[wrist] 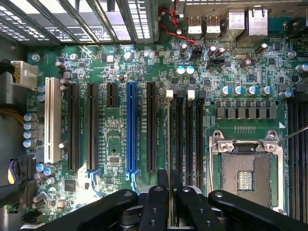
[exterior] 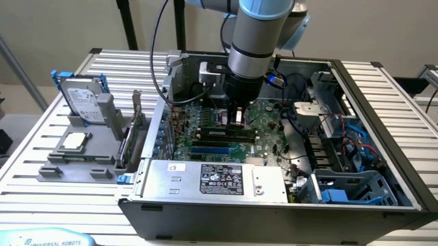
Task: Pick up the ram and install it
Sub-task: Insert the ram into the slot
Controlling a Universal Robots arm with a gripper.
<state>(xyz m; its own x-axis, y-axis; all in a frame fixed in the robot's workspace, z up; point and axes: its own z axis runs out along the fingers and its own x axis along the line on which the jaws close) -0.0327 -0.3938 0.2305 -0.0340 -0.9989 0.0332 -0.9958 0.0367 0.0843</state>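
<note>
Slatted metal table carries the open computer case, where the gripper, jaws nearly closed on what looks like the ram, hovers above the motherboard's memory slots.

- Exterior view: high, angled down from off the arm onto the open computer case
- Wrist view: close, straight down on its motherboard, the part both views share
</note>
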